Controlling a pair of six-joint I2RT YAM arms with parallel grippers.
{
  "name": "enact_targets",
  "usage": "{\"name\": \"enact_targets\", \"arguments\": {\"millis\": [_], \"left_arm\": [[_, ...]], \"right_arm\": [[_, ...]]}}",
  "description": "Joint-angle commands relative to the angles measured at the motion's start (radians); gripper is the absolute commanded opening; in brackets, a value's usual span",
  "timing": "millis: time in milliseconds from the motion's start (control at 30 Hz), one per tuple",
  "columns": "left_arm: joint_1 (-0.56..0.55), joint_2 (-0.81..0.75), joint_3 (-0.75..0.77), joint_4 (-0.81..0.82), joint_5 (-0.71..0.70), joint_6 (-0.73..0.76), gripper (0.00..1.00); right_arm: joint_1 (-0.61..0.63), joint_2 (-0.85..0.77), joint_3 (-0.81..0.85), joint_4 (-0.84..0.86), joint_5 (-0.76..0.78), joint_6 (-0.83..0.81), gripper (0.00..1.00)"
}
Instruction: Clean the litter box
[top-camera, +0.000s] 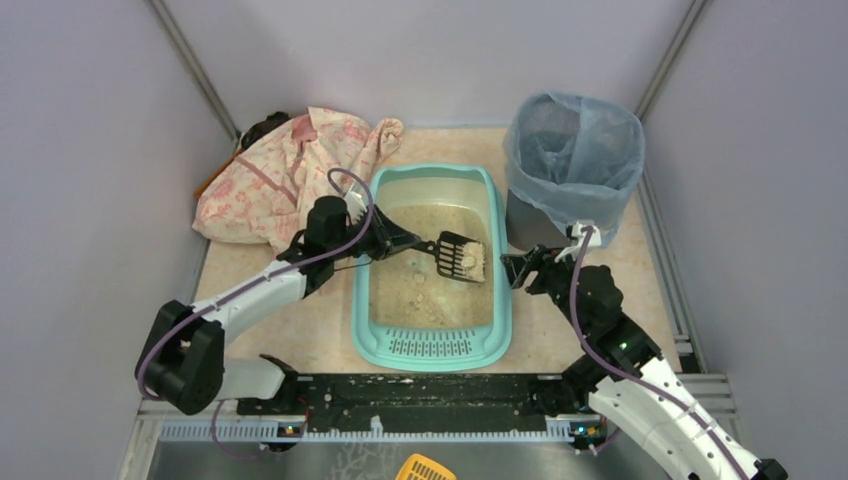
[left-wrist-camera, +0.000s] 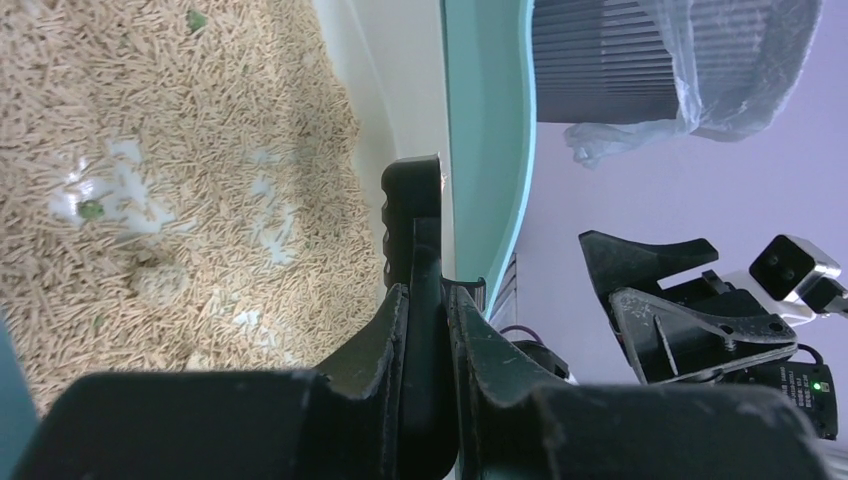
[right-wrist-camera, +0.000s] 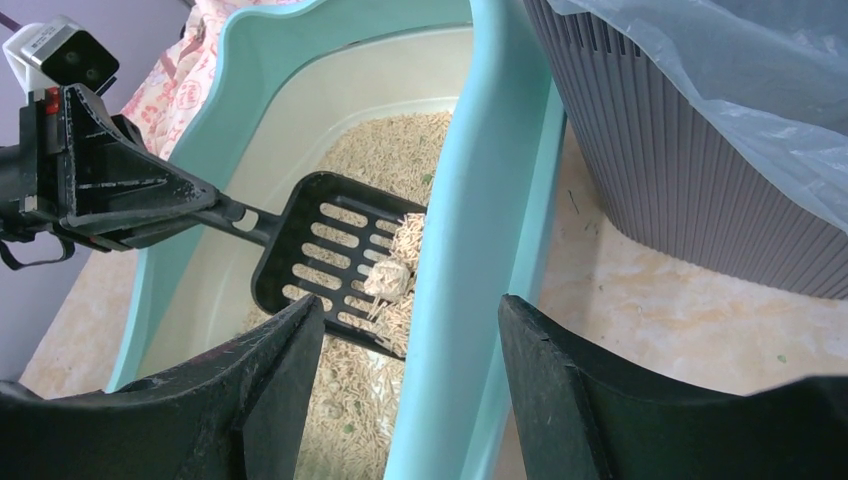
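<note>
From above, the litter box (top-camera: 432, 346) lies in the middle of the table (top-camera: 320, 330). It is a long blue-green plastic tray with round corners. It has a slotted end near the arms and sandy litter (top-camera: 425, 295) inside. The left pincer (top-camera: 400, 243) is squeezed tight on the handle of a black slotted scoop (top-camera: 461, 256), held over the litter by the right wall. The right pincer (top-camera: 515, 268) sits just outside that wall, wide open, holding nothing. Behind it stands a ribbed grey bin (top-camera: 525, 220) lined with a thin blue bag (top-camera: 572, 150). A crumpled pink flowery cloth (top-camera: 290, 175) lies back left, half hiding something dark. A yellow thing (top-camera: 425, 468) is cut off at the bottom edge

The left wrist camera shows the litter is little sticks, with white patches and green specks. The scoop is seen edge-on here, so its head is hard to make out

The right wrist camera shows a pale lump (right-wrist-camera: 388, 278) and loose litter on the scoop. The box's rim hides the scoop's far side
</note>
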Motion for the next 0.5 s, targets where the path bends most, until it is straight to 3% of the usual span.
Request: {"name": "enact_targets", "arguments": {"millis": [0, 367, 467], "left_arm": [[0.03, -0.051, 0.016, -0.053, -0.004, 0.036, 0.0], [0.247, -0.248, -0.064, -0.067, 0.13, 0.043, 0.0], [0.31, -0.245, -0.1, 0.009, 0.225, -0.01, 0.0]], "right_arm": [[-0.004, -0.005, 0.006, 0.052, -0.003, 0.013, 0.65], [-0.004, 0.002, 0.002, 0.068, -0.011, 0.014, 0.65], [-0.004, 0.01, 0.002, 0.075, -0.013, 0.015, 0.65]]}}
